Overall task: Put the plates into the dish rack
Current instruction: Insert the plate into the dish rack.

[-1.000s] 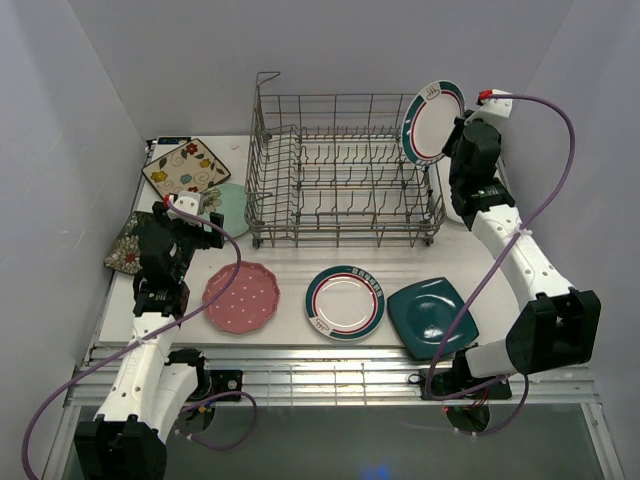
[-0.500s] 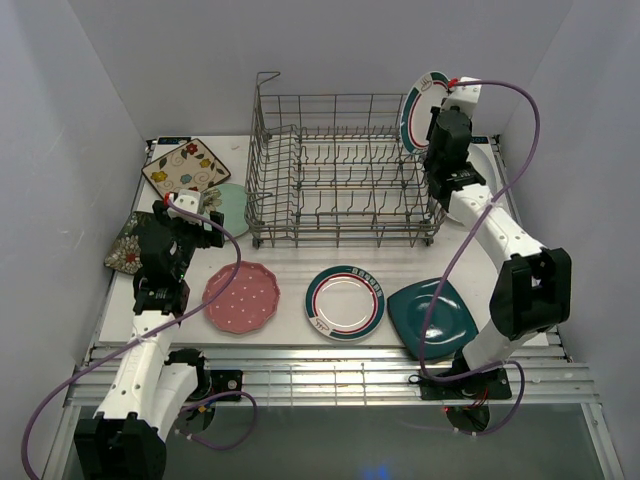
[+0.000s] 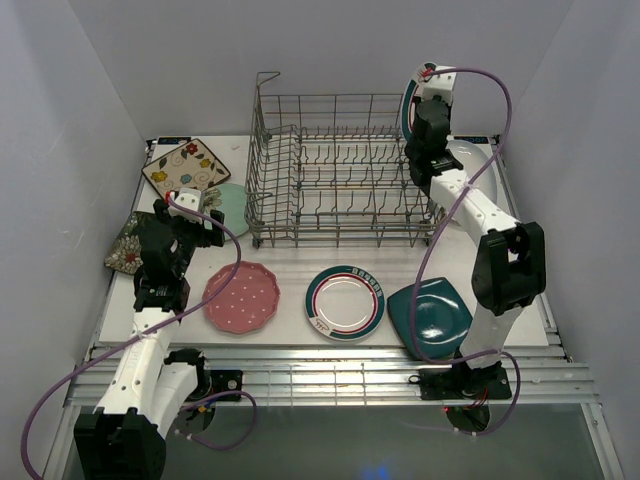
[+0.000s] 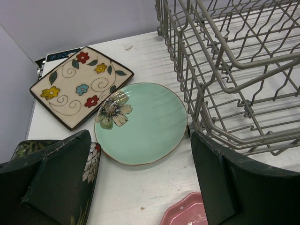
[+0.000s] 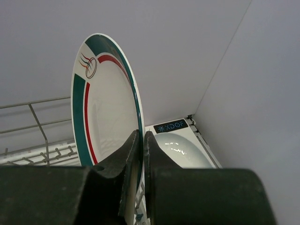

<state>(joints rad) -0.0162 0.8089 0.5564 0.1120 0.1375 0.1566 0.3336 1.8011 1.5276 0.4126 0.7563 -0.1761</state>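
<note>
My right gripper (image 3: 424, 112) is shut on the rim of a teal-and-red-rimmed round plate (image 3: 407, 100) and holds it upright above the right end of the grey wire dish rack (image 3: 340, 170). In the right wrist view the plate (image 5: 105, 98) stands on edge between my shut fingers (image 5: 141, 137). My left gripper (image 3: 186, 214) is open and empty, low by the mint plate (image 3: 232, 205). The left wrist view shows that mint plate (image 4: 143, 122) just ahead of the gripper (image 4: 140, 140). No plates stand in the rack.
On the table lie a cream floral square plate (image 3: 186, 167), a dark floral square plate (image 3: 127, 245), a pink dotted plate (image 3: 241, 297), a second teal-and-red plate (image 3: 345, 302), a dark teal square plate (image 3: 430, 317) and a white oval plate (image 3: 472, 165). Walls close in on both sides.
My right arm has swung the held plate left and up, from beside the rack's right end to above it, now edge-on to the top camera. The left arm has not moved.
</note>
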